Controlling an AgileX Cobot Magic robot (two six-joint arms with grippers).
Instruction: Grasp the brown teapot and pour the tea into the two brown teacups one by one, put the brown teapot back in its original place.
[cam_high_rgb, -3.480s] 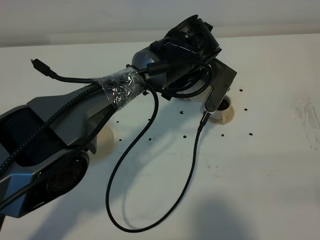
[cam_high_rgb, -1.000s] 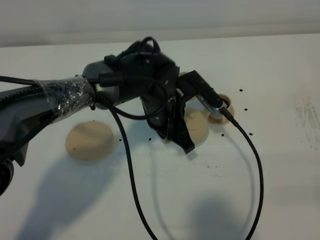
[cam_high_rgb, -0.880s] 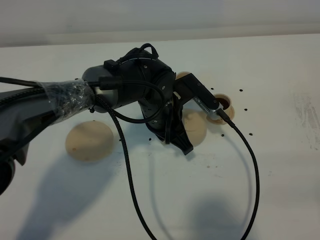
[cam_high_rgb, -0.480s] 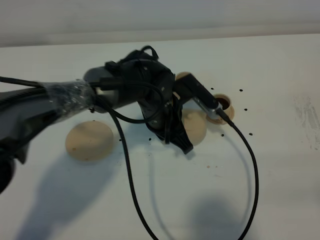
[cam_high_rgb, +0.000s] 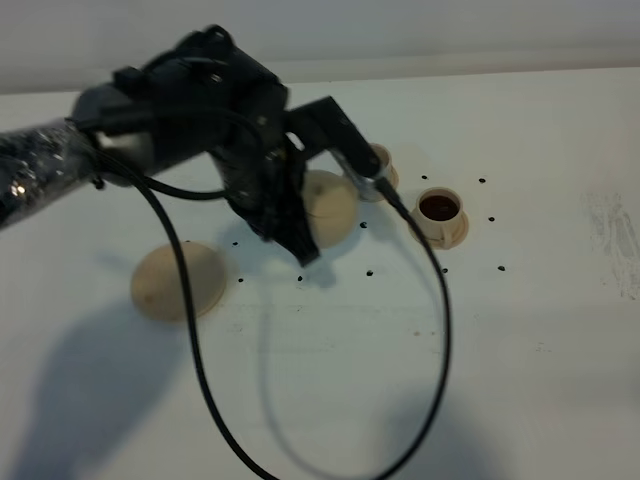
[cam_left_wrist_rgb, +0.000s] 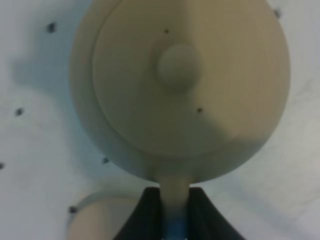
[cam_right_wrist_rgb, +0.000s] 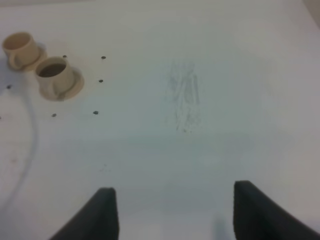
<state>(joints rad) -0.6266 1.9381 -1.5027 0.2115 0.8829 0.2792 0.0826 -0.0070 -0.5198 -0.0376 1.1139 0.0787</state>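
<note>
- The left arm has swung away from the nearer cup since half a second ago, carrying the brown teapot (cam_high_rgb: 328, 205) with it; the pot now hangs between the two cups and the coaster (cam_high_rgb: 178, 281), well clear of the disc.
- That reads to me as the nearer cup poured and the move to the farther one begun; that pour and the set-down on the coaster are still to do.
- The left fingers (cam_left_wrist_rgb: 149, 214) are pinched narrow on the teapot's loop handle, and the wrist view looks straight down on the lid, so the pot is about upright.
- The right fingers (cam_right_wrist_rgb: 104, 212) stand wide apart with nothing between them, over bare table (cam_high_rgb: 560, 330) and well apart from the cups.
- The nearer teacup (cam_high_rgb: 441, 218) sits on its saucer with dark tea inside.
- The farther teacup (cam_right_wrist_rgb: 20, 48) stands just beside it; from here I cannot tell whether it holds tea.
- Dark specks (cam_high_rgb: 482, 181) dot the table around both cups.
- The coaster lies bare.
</note>
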